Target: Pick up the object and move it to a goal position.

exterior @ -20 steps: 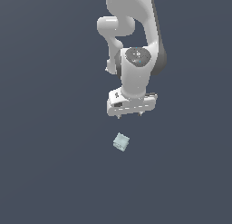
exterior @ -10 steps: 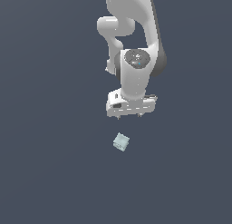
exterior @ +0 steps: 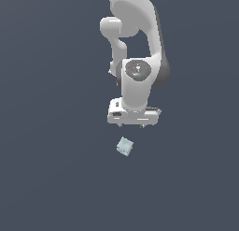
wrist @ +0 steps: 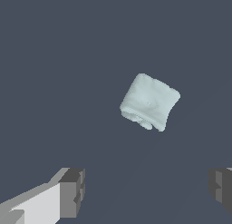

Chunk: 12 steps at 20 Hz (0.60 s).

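Exterior and wrist views of a single white Panda arm (exterior: 137, 47) above a uniform dark grey-blue bench (exterior: 46, 169). Nothing else stands on the bench in either view, and no item lies between the arm and the block.

The jaws (exterior: 132, 125) point downward, with only two short fingertips showing beneath the white hand body in the exterior view. In the wrist view the two dark grey fingertips (wrist: 72, 191) stand wide apart, the gap between them much broader than the block, and they hold nothing.

The pale blue-green block (exterior: 124, 147) rests on the bench, turned so that its edges run diagonally. In the exterior view it lies just below the jaws, at about 7 o'clock from them, apart and not touched. In the wrist view the block (wrist: 150, 102) appears clear of both fingertips, lying beyond the open gap rather than within it, with a rounded mark on its lower face.
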### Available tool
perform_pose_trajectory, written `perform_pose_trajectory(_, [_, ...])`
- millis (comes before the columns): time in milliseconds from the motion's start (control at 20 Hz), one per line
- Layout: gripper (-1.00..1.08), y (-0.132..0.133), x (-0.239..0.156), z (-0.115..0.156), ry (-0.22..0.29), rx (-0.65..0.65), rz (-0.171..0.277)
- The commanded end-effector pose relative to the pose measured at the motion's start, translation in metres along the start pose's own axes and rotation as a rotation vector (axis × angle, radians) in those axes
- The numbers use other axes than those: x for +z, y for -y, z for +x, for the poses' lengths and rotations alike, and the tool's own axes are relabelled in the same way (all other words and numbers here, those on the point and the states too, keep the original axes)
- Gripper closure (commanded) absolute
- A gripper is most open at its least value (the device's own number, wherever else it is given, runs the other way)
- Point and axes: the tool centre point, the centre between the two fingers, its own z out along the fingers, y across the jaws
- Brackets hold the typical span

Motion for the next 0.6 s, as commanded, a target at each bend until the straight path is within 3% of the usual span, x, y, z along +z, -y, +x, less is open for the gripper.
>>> perform_pose_trajectory(0, [-0.92,-0.003,0.006,0.007,-0.002,0.066,0.000])
perform_pose_trajectory(550, [-0.92,-0.017,0.037,0.039,-0.013,0.364,-0.007])
